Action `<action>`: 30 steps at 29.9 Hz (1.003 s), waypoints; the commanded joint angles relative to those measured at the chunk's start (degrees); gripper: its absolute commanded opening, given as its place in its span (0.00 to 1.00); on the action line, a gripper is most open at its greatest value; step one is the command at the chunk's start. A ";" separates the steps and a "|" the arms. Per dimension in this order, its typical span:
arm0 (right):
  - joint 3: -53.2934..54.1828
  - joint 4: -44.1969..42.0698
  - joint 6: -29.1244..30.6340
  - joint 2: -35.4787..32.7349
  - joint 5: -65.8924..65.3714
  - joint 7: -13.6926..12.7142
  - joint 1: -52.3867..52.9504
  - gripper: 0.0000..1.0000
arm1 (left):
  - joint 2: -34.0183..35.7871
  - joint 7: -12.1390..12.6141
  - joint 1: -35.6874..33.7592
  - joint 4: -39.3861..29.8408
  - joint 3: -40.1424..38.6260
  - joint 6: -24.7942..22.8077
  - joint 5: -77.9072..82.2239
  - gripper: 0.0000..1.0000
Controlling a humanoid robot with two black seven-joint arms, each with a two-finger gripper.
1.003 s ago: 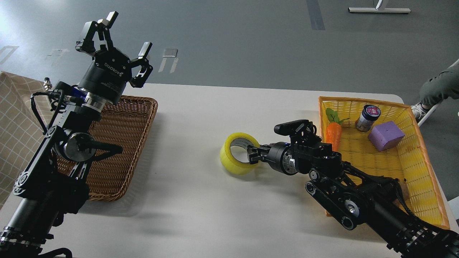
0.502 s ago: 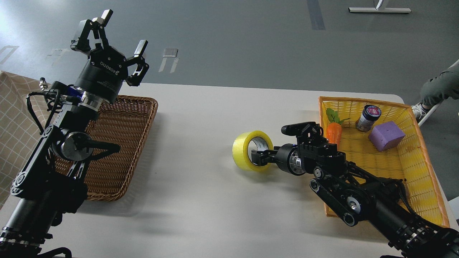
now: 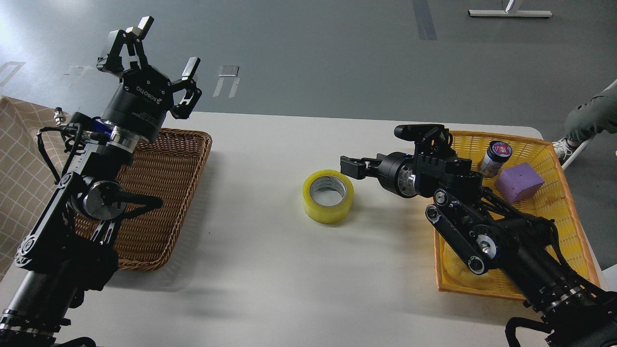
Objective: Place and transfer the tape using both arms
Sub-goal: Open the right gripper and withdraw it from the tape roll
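The tape (image 3: pixel 328 196), a yellow roll with a grey-white core, lies flat on the white table (image 3: pixel 270 270) near its middle, hole facing up. My right gripper (image 3: pixel 349 166) hovers just above and to the right of the roll, apart from it; its fingers overlap in this view, so I cannot tell how wide they stand. My left gripper (image 3: pixel 167 44) is raised high over the far left of the table, fingers spread open and empty, far from the tape.
A brown wicker basket (image 3: pixel 166 193) sits at the left under my left arm. A yellow plastic basket (image 3: pixel 482 139) at the right holds a jar (image 3: pixel 496 156) and a purple block (image 3: pixel 518 182). A checked cloth (image 3: pixel 19 159) hangs at the far left.
The right gripper held the tape upright by its rim, then let it go; the roll now lies flat. The gripper has lifted and drawn back to the right. The left arm barely moved.
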 commanded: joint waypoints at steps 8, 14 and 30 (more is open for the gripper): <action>6.25 13.72 0.00 0.00 0.00 0.09 1.18 1.00 | 0.96 0.26 0.11 0.04 0.13 0.00 0.43 0.98; 12.15 24.35 0.00 0.00 1.23 -0.26 -1.98 1.00 | 2.37 0.00 -0.06 0.04 -0.04 -0.18 0.43 0.98; 28.06 34.66 0.00 -7.82 41.57 1.67 -8.14 1.00 | 3.78 -0.26 -0.76 0.13 -0.13 -0.97 0.34 0.98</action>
